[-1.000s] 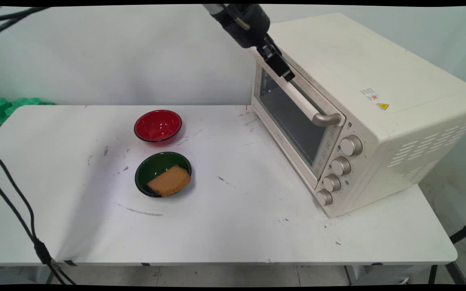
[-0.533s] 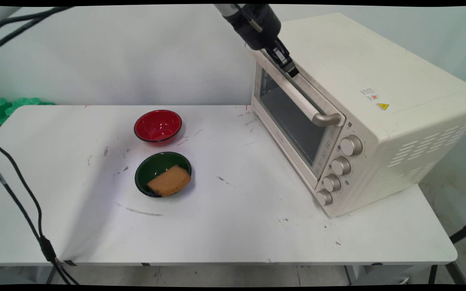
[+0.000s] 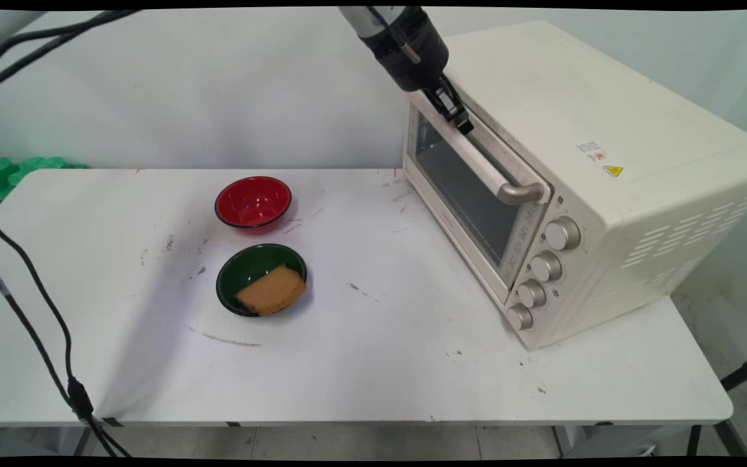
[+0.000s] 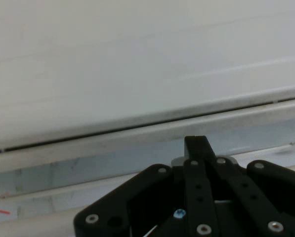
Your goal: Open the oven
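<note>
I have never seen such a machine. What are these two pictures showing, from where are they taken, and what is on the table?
A white robot arm ends in a black two-finger gripper. The main view looks down from a fixed camera at a white table. The hand view comes from a camera on the gripper itself. On the table stand a cream toaster oven, a red bowl, empty, and a green bowl with a slice of bread in it. The gripper is at the oven's door handle, near its far end. It appears shut.

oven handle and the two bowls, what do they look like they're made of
Oven handle: cream bar, probably plastic or painted metal, with a brushed, metal-looking end. Red bowl and green bowl: glossy with highlights, likely plastic or melamine, though glazed ceramic is possible.
</note>
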Controlling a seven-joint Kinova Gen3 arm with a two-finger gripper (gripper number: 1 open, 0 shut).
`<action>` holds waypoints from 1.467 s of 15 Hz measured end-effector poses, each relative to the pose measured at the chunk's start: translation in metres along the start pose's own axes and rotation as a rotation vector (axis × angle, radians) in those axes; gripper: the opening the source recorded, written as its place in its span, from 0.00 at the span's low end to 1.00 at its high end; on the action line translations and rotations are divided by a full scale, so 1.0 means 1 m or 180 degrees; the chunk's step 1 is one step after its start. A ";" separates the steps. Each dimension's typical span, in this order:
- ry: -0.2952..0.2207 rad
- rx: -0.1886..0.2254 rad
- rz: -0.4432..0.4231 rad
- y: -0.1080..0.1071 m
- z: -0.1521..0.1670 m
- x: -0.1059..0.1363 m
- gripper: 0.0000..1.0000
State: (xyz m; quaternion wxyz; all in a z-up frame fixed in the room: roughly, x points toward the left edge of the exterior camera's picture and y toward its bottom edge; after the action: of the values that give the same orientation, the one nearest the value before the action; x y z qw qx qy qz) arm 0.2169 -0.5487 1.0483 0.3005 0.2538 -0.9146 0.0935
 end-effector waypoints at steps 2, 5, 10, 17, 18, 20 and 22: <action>-0.0045 -0.0004 -0.0005 0.001 0.001 -0.005 0.00; -0.0085 -0.0002 -0.0050 0.003 -0.003 -0.016 0.00; -0.0084 0.0042 -0.0171 0.009 -0.018 -0.048 0.00; -0.0013 0.0026 -0.0169 0.028 -0.030 -0.111 0.00; 0.0001 0.0021 -0.0158 0.030 -0.030 -0.120 0.00; 0.0036 -0.0001 -0.0140 0.034 -0.028 -0.143 0.00; 0.0081 -0.0028 -0.0110 0.038 -0.026 -0.164 0.00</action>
State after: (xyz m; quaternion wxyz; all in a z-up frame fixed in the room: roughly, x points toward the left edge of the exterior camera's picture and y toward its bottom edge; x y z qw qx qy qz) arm 0.3232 -0.4407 0.9703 0.3148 0.2670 -0.9066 0.0875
